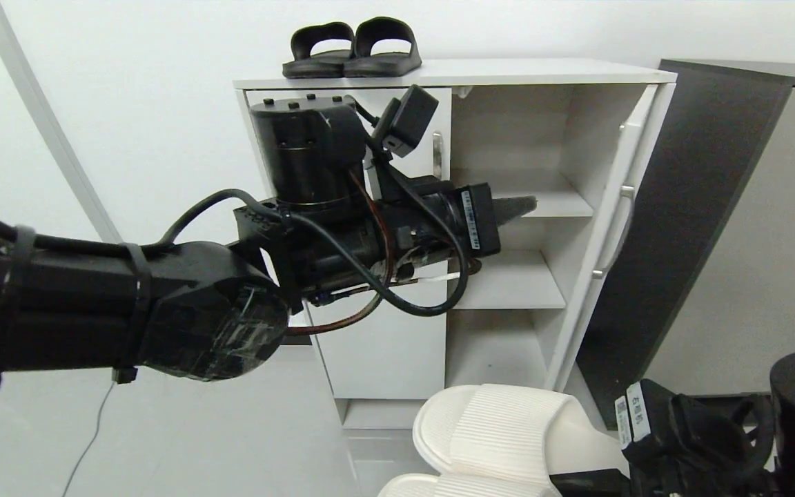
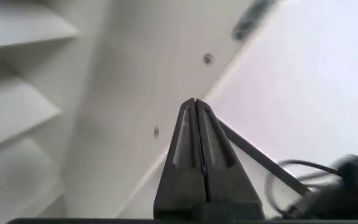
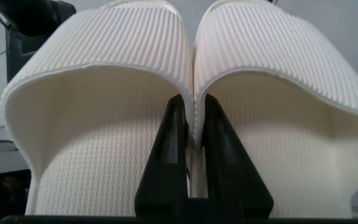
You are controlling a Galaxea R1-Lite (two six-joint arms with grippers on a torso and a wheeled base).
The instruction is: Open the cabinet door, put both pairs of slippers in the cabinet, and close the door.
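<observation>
Head view. Pressed together and gripping nothing at the left tool (image 1: 518, 206), which is stretched across the open half of the cabinet (image 1: 508, 70), level with the upper of the shelves (image 1: 515, 279). Above that tool, on the cabinet top: black slippers (image 1: 352, 50), not yet stowed. Just past its tip: the door (image 1: 618, 207), swung wide. Well below it, low in front of the cabinet: white slippers (image 1: 501, 428), well apart from any shelf. Likely trouble here: blocks the opening with that arm, so could knock the white pair loose on the way in.

Left wrist view. Fingers (image 2: 185, 149) flat against each other, nothing between. Off to one side of the tip: bare shelves (image 2: 17, 106), near. Might scrape a shelf edge or nudge the door if swung carelessly.

Right wrist view. Clamped at the right tool (image 3: 192, 124) on the white slippers, one finger inside each, pinching the two touching strap walls together. Looks like a thin hold on soft ribbed foam. Could twist or slide out if a toe catches a shelf lip. Could also let one slipper sag and land half out, then jam the door on closing.
</observation>
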